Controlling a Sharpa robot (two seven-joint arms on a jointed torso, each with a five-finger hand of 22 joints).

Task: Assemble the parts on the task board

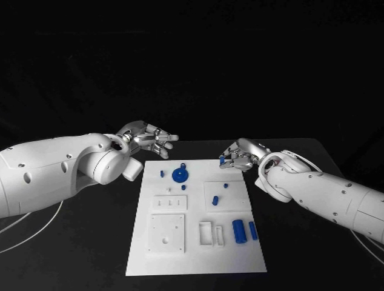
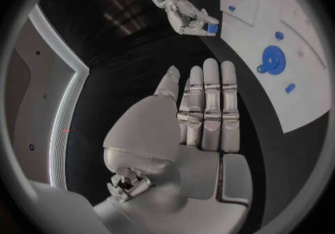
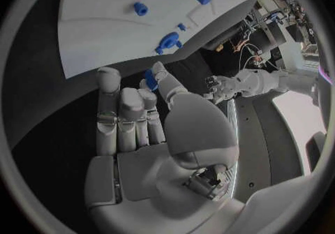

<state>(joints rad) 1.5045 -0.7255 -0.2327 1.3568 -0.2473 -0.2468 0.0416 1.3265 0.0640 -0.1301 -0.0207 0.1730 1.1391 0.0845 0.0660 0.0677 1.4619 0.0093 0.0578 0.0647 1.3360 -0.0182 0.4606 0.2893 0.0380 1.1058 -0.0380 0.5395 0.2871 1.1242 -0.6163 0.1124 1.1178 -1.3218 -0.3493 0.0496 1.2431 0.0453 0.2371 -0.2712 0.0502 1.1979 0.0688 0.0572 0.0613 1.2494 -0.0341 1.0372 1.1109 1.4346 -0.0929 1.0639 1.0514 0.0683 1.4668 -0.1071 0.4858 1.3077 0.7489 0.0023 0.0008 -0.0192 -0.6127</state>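
The white task board (image 1: 244, 254) lies in the middle of the table. A blue round disc (image 1: 180, 175) and several small blue pegs sit on its far half; a thick blue cylinder (image 1: 239, 231) and a thin one (image 1: 253, 230) lie near its right edge. My right hand (image 1: 240, 154) hovers at the board's far right corner and pinches a small blue part (image 1: 221, 159) between thumb and finger, as the right wrist view shows (image 3: 150, 79). My left hand (image 1: 148, 138) is off the far left corner, fingers straight (image 2: 206, 105), holding nothing.
White raised blocks and recesses (image 1: 168, 233) take up the board's near left. A white slotted block (image 1: 207, 233) stands beside the cylinders. Black table surrounds the board; my left forearm (image 1: 43, 176) reaches across its left side.
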